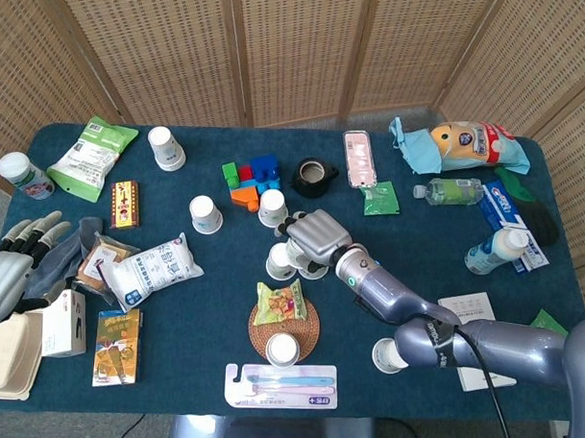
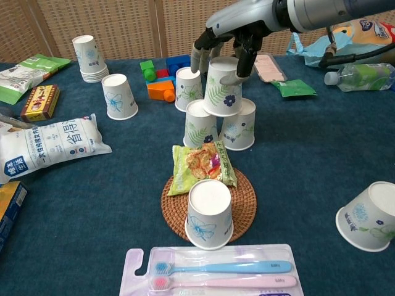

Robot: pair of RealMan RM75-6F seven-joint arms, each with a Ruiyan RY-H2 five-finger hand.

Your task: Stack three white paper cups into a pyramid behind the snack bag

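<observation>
The right hand (image 2: 229,44) is letting go of the top cup (image 2: 223,87), perched on two base cups (image 2: 220,124); a jerky release could topple them onto the snack bag (image 2: 200,165).

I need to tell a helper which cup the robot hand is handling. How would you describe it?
Find the round woven mat with the snack bag. Behind it, two upside-down cups stand together. The top cup sits across them, the only raised one, with the right robot hand around it.
</observation>
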